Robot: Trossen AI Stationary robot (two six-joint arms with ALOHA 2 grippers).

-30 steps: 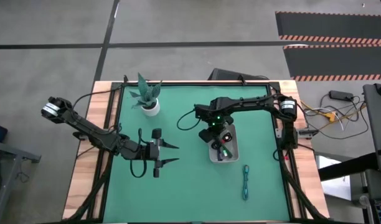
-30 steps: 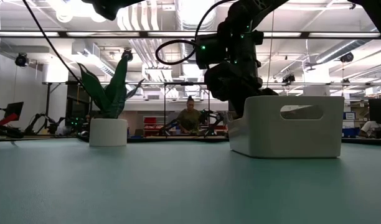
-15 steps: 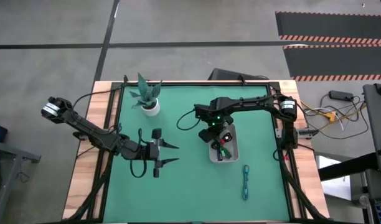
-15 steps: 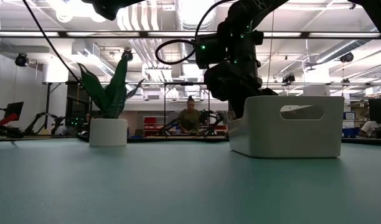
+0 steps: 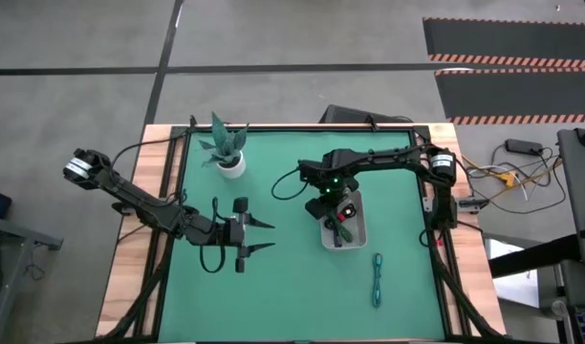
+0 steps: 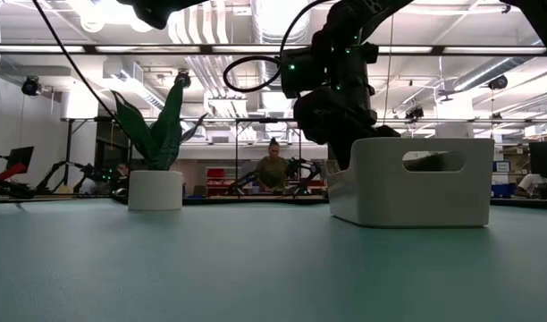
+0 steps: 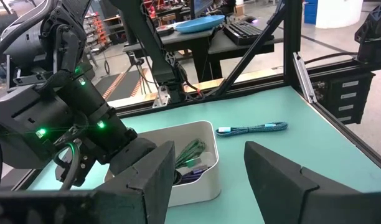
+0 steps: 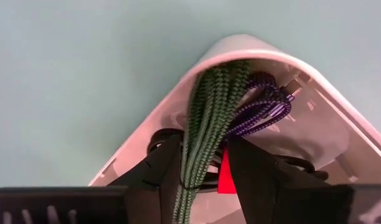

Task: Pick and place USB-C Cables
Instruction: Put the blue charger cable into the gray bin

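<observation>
Left arm stretched from frame left toward centre, left claw (image 5: 262,235) spread wide, low. Right arm reaches from right; right claw (image 8: 202,163) clamped, pointing down.

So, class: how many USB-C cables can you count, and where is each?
4: teal cable on the mat; green, navy and black-and-red ones in the white tray.

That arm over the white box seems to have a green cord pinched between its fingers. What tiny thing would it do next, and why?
Probably open its fingers. The right end effector holds the dark green braided cable bundle inside the white plastic tray, beside the purple-navy cable, so the bundle looks ready to drop. One teal cable lies on the green mat. The left end effector waits open.
</observation>
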